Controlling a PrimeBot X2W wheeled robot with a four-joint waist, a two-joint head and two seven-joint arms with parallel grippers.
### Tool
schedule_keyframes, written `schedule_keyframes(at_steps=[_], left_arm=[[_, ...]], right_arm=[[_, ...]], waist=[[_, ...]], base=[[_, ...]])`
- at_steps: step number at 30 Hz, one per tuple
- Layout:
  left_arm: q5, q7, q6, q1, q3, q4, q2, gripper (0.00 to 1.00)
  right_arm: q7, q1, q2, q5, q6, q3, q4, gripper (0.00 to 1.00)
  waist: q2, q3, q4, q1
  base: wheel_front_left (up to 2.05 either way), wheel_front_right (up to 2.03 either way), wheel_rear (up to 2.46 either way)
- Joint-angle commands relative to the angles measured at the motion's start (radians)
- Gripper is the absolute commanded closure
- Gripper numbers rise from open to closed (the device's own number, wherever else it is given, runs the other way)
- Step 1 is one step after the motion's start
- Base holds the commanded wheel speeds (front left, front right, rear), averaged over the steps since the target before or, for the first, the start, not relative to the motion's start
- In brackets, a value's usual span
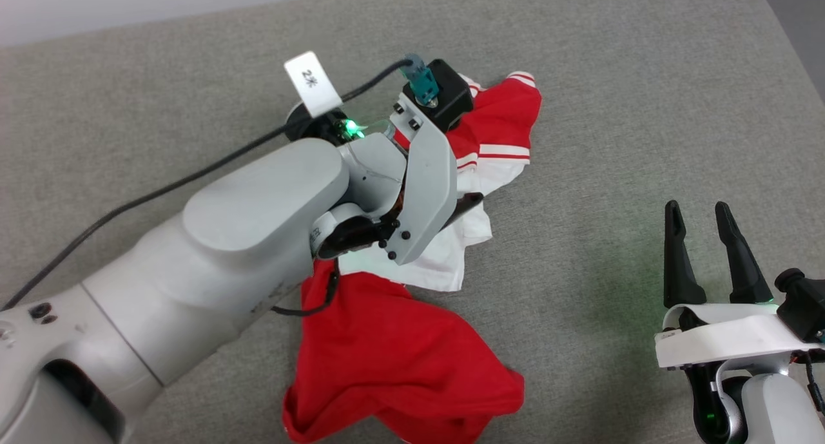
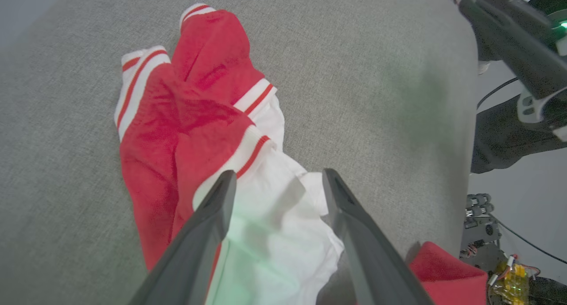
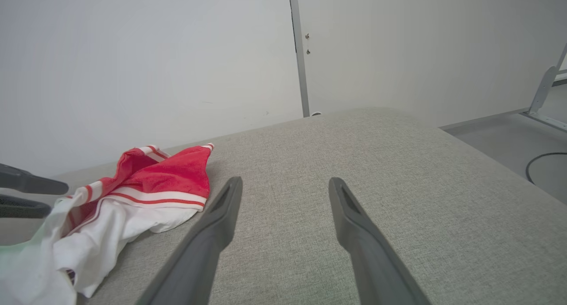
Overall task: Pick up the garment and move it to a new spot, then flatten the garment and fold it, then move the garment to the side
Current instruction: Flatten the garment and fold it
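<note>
The garment (image 1: 399,360) lies crumpled on the grey cushioned surface (image 1: 612,109), with red body cloth near me and a white sleeve with red-and-white striped trim farther off. My left gripper (image 1: 465,205) hangs just over the white sleeve, largely hidden behind its own wrist. In the left wrist view its jaws (image 2: 279,176) stand open over the garment (image 2: 177,132), holding nothing. My right gripper (image 1: 696,207) rests open at the lower right, away from the cloth. In the right wrist view the right gripper (image 3: 285,181) points across bare surface, and the garment (image 3: 168,176) lies to its left.
A black cable (image 1: 161,189) runs along my left arm, and a white tag (image 1: 312,83) sticks up at the wrist. The surface's right edge (image 3: 487,154) drops to a grey floor. A pale wall (image 3: 177,52) stands behind.
</note>
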Motion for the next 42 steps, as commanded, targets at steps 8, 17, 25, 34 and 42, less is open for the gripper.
schedule_keyframes(at_steps=[8, 17, 25, 34, 42], left_arm=[[0.091, -0.028, 0.001, 0.006, -0.003, 0.108, -0.039, 0.0], [0.13, -0.019, 0.001, 0.019, -0.004, 0.134, -0.04, 0.88], [0.044, -0.032, 0.001, -0.008, -0.004, 0.113, -0.027, 1.0], [-0.097, -0.035, 0.001, -0.054, 0.096, 0.179, 0.107, 1.0], [-0.122, -0.019, 0.002, -0.038, 0.09, 0.212, 0.28, 1.0]], right_arm=[[-0.005, -0.008, 0.002, 0.019, -0.001, 0.016, -0.005, 0.0], [-0.005, -0.019, 0.002, 0.02, -0.001, 0.009, -0.007, 0.0], [-0.005, -0.014, 0.002, 0.007, -0.001, 0.002, -0.006, 0.0], [-0.005, 0.011, 0.002, -0.01, -0.001, -0.008, -0.004, 0.0], [-0.005, -0.02, 0.002, -0.037, -0.001, 0.01, -0.003, 0.0]], waist=[[0.0, 0.011, -0.019, 0.0], [0.0, 0.022, -0.017, 0.0], [0.0, 0.01, 0.015, 0.0], [0.0, -0.002, 0.071, 0.0], [0.0, 0.022, 0.103, 0.0]], base=[[0.0, 0.0, 0.0], [0.0, 0.0, 0.0], [0.0, 0.0, 0.0], [0.0, 0.0, 0.0], [0.0, 0.0, 0.0]])
